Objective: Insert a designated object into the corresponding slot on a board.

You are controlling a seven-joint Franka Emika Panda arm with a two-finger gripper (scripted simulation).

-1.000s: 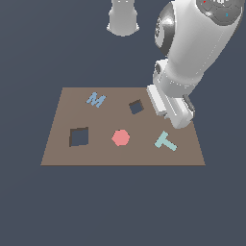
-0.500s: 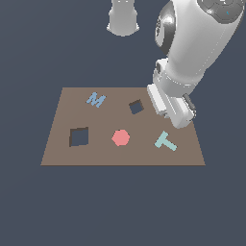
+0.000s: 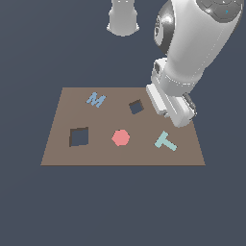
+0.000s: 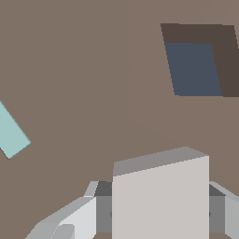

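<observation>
A: Where is the grey block (image 4: 161, 196)?
B: It is between the two fingers (image 4: 70, 219) of the claw (image 4: 161, 214). The claw is clenched on it, one finger at each side. The block is above the brown board (image 4: 84, 70), not in any hole.

A: And the small hole (image 4: 196, 67)?
B: It has nothing in it. In the wrist view I see dark walls and a blue-grey bottom. It is near the block but apart from it. In the exterior view this tilted hole (image 3: 136, 107) is just beside the arm's white wrist (image 3: 170, 103), toward the exterior view's left. The block itself is hidden there.

A: What about the other hole?
B: The bigger square hole (image 3: 79, 137) also holds nothing. It is well apart, at the board's (image 3: 53, 149) left side in the exterior view.

A: Other shapes?
B: A red hexagon (image 3: 120, 137) lies between the big hole and a teal T (image 3: 165, 141). A blue M (image 3: 96, 100) is near the far edge. In the wrist view, a part of the T (image 4: 10, 133) shows.
</observation>
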